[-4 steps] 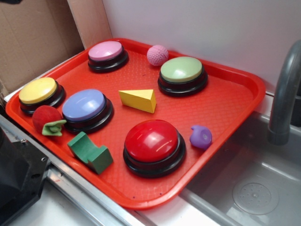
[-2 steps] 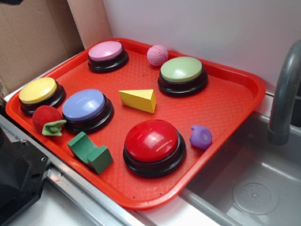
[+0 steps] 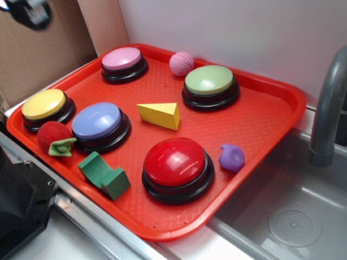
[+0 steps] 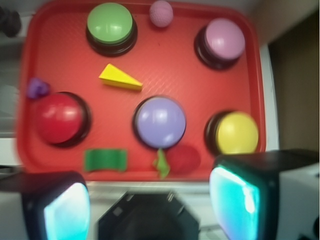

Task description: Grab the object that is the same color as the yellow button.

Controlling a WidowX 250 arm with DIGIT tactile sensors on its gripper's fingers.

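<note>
On the red tray [image 3: 274,116], the yellow wedge block [image 3: 160,115] lies near the middle, between the blue button [image 3: 97,122], green button [image 3: 210,81] and red button [image 3: 174,162]; the yellow button [image 3: 43,104] sits at the tray's left corner beside a red strawberry toy [image 3: 54,138]. Also inside: pink button [image 3: 122,59], pink ball [image 3: 181,63], purple toy [image 3: 232,157], green block [image 3: 104,175]. The claw [image 4: 150,205] hangs wide and empty above the tray's near edge, well apart from the wedge.

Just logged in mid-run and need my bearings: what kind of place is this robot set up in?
Likely a toy kitchen sink station in a lab: a grey faucet over a sink basin, a red tray of push buttons beside it, and cardboard as backdrop.
</note>
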